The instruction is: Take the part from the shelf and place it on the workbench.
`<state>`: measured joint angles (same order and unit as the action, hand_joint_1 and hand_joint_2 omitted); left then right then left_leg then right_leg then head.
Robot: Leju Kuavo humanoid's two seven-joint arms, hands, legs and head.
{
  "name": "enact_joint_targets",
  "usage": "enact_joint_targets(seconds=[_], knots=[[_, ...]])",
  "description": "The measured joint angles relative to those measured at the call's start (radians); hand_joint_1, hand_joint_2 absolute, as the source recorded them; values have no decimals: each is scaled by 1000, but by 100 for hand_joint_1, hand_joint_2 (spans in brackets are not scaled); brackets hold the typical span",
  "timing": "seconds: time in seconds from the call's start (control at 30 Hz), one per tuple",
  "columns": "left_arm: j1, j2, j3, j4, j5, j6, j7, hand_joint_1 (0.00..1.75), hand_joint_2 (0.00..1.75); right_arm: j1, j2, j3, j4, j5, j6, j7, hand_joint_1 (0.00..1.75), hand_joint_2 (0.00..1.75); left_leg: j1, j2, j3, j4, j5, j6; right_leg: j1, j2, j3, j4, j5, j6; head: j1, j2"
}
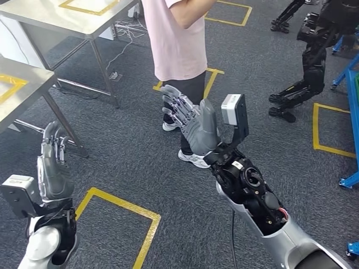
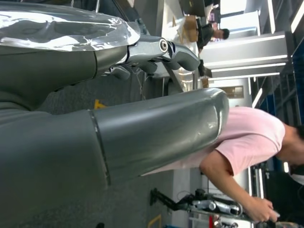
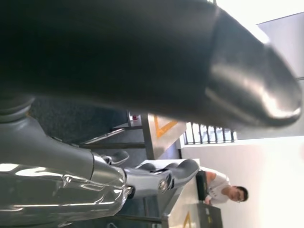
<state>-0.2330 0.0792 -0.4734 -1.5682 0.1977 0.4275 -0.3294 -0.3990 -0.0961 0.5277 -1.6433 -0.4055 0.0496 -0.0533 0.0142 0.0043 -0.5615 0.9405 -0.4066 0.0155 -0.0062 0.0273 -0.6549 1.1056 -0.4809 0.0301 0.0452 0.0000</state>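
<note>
Right hand (image 1: pixel 196 124) is raised at mid-frame in the head view, arm stretched forward, fingers spread apart and holding nothing. Left hand (image 1: pixel 53 165) sits low beside the body, pointing up, fingers slightly curled with gaps between them, holding nothing as far as the angle lets me judge. Just ahead of the right hand stands a person in a pink shirt (image 1: pixel 175 39) on grey carpet (image 1: pixel 127 151) marked with yellow tape (image 1: pixel 143 216). Metal tables (image 1: pixel 25 84) stand near the left hand. A dark robot (image 1: pixel 313 61) sits further back, a blue frame (image 1: pixel 351 95) beside it. Left wrist view shows the person's arm (image 2: pixel 229 183) reaching to a dark machine. Right wrist view shows a seated person (image 3: pixel 224 187). Where the part lies I cannot tell.
</note>
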Motion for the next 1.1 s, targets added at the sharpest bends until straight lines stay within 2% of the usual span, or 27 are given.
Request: enact_joint_targets(seconds=[0.03, 0.07, 0.1, 0.13, 0.17, 0.2, 0.23, 0.27, 0.3, 0.37, 0.4, 0.47, 0.5, 0.53, 0.57, 0.6, 0.63, 0.67, 0.73, 0.77, 0.83, 0.87, 0.9, 0.97, 1.03, 1.07, 1.1], knots=[[1, 0, 0, 0, 0, 0, -1, 0, 0, 1, 0, 1, 0, -1, 0, 0, 0, 0, -1, 9, 0, 0, -1, 2, -2, -11, -33, 78, -34, 3, 6, 0], [2, 0, 0, 0, 0, 0, -1, 0, 0, 2, 0, 1, 0, -2, 0, -1, 0, 0, -2, 18, 0, 1, -1, 2, -3, -17, -59, 138, -54, 6, 10, 0], [2, 0, 0, 0, 0, 0, -1, 0, 0, 3, 0, 2, 1, -2, 0, -1, 0, 0, -3, 27, 0, 1, -2, 2, -4, -19, -68, 161, -55, 7, 13, 0], [2, -1, 0, 0, 0, 0, -1, 0, 0, 3, 0, 2, 1, -2, 0, -1, 0, 0, -3, 36, 1, 1, -4, 2, -4, -22, -54, 139, -36, 6, 16, 0], [2, -1, 0, 0, 0, 0, -1, 0, 0, 3, 0, 2, 1, -2, 0, -1, 0, 0, -3, 44, 4, 1, -5, 0, -4, -28, -21, 75, -2, 4, 20, 0], [2, -2, 0, 0, 0, 0, -1, 0, 0, 2, 0, 2, 1, -2, 0, -2, 0, 0, -4, 52, 7, 1, -8, -2, -2, -46, 21, -7, 30, -1, 25, 0], [1, -2, 0, 0, 0, -1, -1, 0, 0, 1, 0, 2, 1, -2, 0, -3, 0, 0, -7, 60, 9, 3, -10, -5, 4, -63, 58, -82, 54, -6, 29, 0], [1, -2, 0, 0, 0, -1, -1, 0, 0, 0, 0, 2, 0, -2, 0, -4, 0, 0, -10, 67, 10, 3, -12, -9, 8, -78, 85, -132, 66, -12, 30, 0], [0, -2, 0, 0, 0, -2, -1, 0, 0, -2, 0, 3, 0, -2, 0, -4, 0, 0, -13, 75, 10, 4, -13, -12, 12, -85, 96, -154, 66, -17, 29, 0], [-1, -3, 0, 0, 0, -5, -1, 0, 0, -3, 0, 4, 0, -2, 0, -5, 0, 0, -15, 92, 11, 4, -15, -20, 13, -68, 98, -157, 69, -26, 23, 0], [-1, -3, 0, 0, -1, -6, -1, 0, 0, -3, 0, 4, 0, -2, 1, -6, 0, 0, -14, 85, 10, 11, -22, -26, 11, -58, 99, -160, 72, -31, 21, 0], [-4, -3, 0, 0, -1, -6, -2, 0, 0, -6, 0, 4, -1, -2, 2, -6, 0, 0, -9, 44, -17, 77, -65, -37, 4, -41, 100, -165, 78, -41, 13, 0], [-4, -3, 0, 0, -1, -6, -2, 0, 0, -7, 0, 5, 0, -2, 2, -6, 0, 0, -7, 20, -48, 142, -99, -40, 3, -32, 98, -166, 80, -44, 5, 0], [-3, -3, 0, 0, -2, -7, -2, 0, 0, -8, 0, 5, 0, -2, 2, -6, 0, 0, -6, 9, -86, 219, -131, -42, 2, -24, 96, -166, 81, -46, -1, 0], [-1, -2, 0, 0, -2, -7, -1, 0, 0, -7, 0, 6, 0, -2, 2, -5, 0, 0, -6, 4, -121, 286, -153, -44, 2, -13, 94, -166, 82, -47, -7, 0], [0, -2, 0, 0, -2, -8, -1, 0, 0, -7, 0, 6, 1, -2, 2, -5, 0, 0, -5, 3, -142, 321, -156, -45, 2, -3, 93, -166, 83, -48, -11, 0], [1, -2, 0, 0, -2, -8, 0, 0, 0, -7, 0, 6, 1, -2, 2, -4, 0, 0, -5, 2, -143, 314, -138, -44, 2, 8, 94, -165, 83, -48, -14, 0], [1, -1, 0, 0, -2, -9, 0, 0, 0, -7, 0, 7, 1, -2, 2, -4, 0, 0, -3, -1, -122, 265, -103, -43, 2, 20, 94, -165, 83, -47, -17, 0], [-1, 0, 1, 0, -2, -9, 1, 0, 0, -9, 0, 7, 1, -2, 2, -4, 0, 0, 1, -28, -52, 111, -29, -40, 3, 41, 93, -161, 83, -43, -21, 0], [-2, 0, 1, 0, -2, -9, 1, 0, 0, -11, 0, 7, 1, -2, 2, -4, 0, 0, 3, -42, -27, 54, -9, -39, 3, 50, 90, -159, 82, -39, -21, 0], [-3, 0, 1, 0, -3, -9, 3, 0, 0, -13, 0, 8, 1, -2, 2, -3, 0, 0, 2, -55, -9, 11, -5, -35, 3, 67, 83, -157, 84, -27, -19, 0], [-3, 0, 1, 0, -3, -10, 4, 0, 0, -14, 0, 8, 1, -2, 2, -2, 0, 0, 2, -47, -9, 9, -3, -30, 0, 75, 80, -158, 85, -21, -18, 0], [-5, -1, 1, 0, -4, -10, 5, 0, 0, -14, 0, 8, 0, -2, 2, -2, 0, 0, 2, -38, -8, 7, -2, -25, -1, 72, 77, -155, 83, -15, -18, 0], [-8, -2, 1, 0, -5, -10, 7, 0, 0, -17, 0, 8, 0, -2, 2, -2, 0, 0, 3, -19, -3, 1, 1, -13, -1, 37, 51, -103, 49, -4, -9, 0], [-7, -2, 1, 0, -6, -10, 10, 0, 0, -19, 0, 8, 0, -2, 2, -1, 0, 0, 1, -1, -2, 0, -1, -6, -2, -6, -10, 31, -18, 2, 3, 0], [-6, -2, 1, 0, -6, -10, 10, 0, 0, -18, 0, 8, 1, -2, 2, -1, 0, 0, 0, 9, -2, 1, -2, -5, -4, -14, -43, 104, -45, 5, 7, 0], [-5, -2, 1, 0, -6, -10, 11, 0, 0, -16, 0, 8, 1, -2, 2, -1, 0, 0, 0, 19, -1, 1, -3, -5, -4, -18, -65, 151, -57, 7, 10, 0]])
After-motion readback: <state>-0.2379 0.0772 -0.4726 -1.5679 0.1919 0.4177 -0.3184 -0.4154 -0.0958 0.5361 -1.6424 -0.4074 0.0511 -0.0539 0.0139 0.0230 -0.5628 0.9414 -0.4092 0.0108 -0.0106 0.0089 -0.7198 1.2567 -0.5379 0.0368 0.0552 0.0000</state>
